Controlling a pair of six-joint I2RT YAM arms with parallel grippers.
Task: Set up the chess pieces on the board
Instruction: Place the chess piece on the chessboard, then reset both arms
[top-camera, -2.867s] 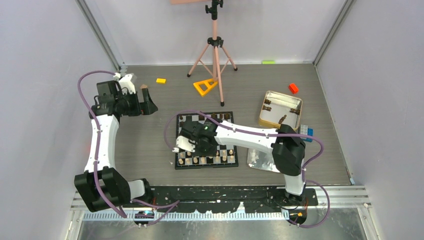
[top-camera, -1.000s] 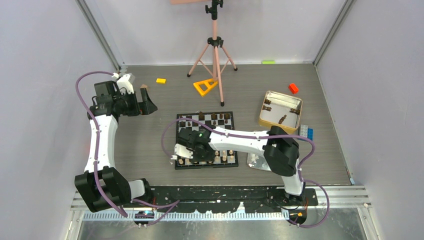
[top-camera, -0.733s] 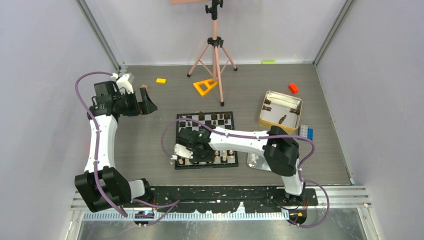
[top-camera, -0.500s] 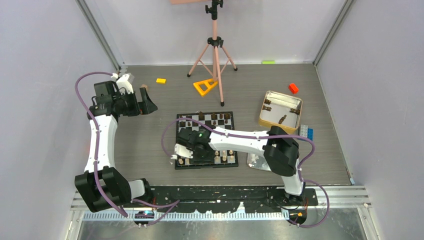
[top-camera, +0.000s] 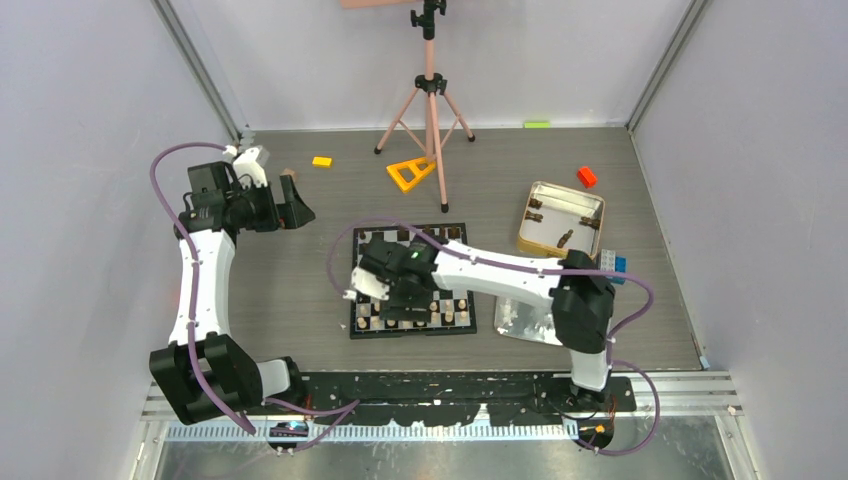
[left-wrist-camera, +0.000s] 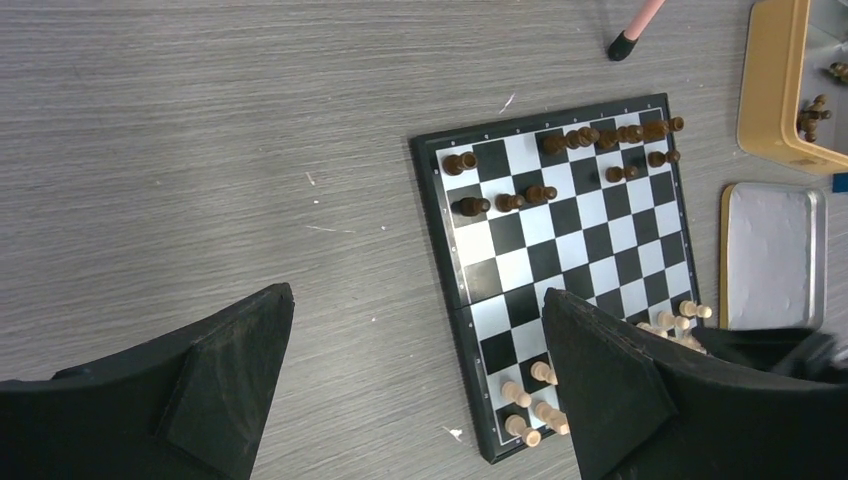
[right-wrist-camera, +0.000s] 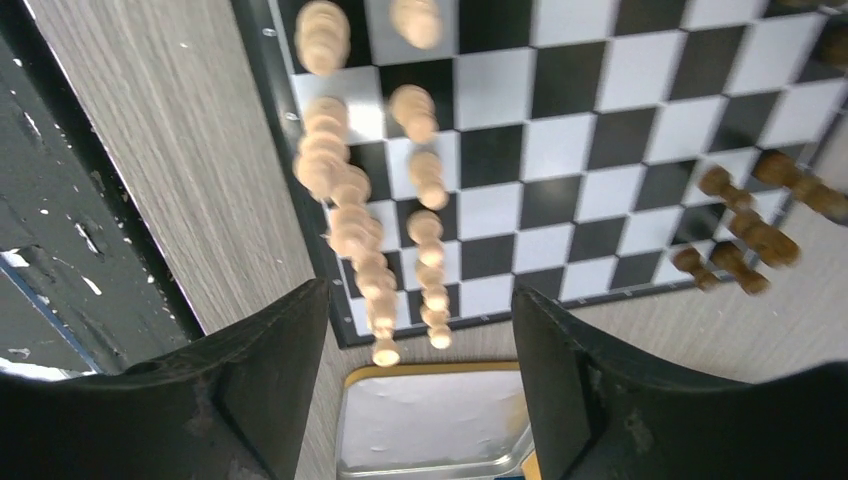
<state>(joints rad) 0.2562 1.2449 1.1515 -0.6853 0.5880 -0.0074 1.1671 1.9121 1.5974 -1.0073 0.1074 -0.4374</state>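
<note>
The board (top-camera: 415, 333) lies mid-table. Light chess pieces (top-camera: 440, 312) stand in two rows along its near edge, and dark chess pieces (top-camera: 425, 234) stand along its far edge. My right gripper (top-camera: 372, 298) hangs over the board's left half. In the right wrist view it (right-wrist-camera: 420, 300) is open with nothing between its fingers (right-wrist-camera: 270, 380), and the light pieces (right-wrist-camera: 345, 215) are below and blurred. My left gripper (top-camera: 295, 205) is held wide open, high at the left and off the board. In its wrist view it (left-wrist-camera: 417, 295) is empty above the table left of the board.
A gold-rimmed tin (top-camera: 528, 225) at the right holds a few dark pieces (top-camera: 565, 238). A silver tray (top-camera: 525, 320) lies right of the board. A pink tripod (top-camera: 430, 100), a yellow triangle (top-camera: 410, 172) and orange (top-camera: 587, 176), yellow (top-camera: 321, 161) and blue (top-camera: 620, 265) blocks sit around the table.
My right gripper has opened and hardly moved. The left arm has not moved.
</note>
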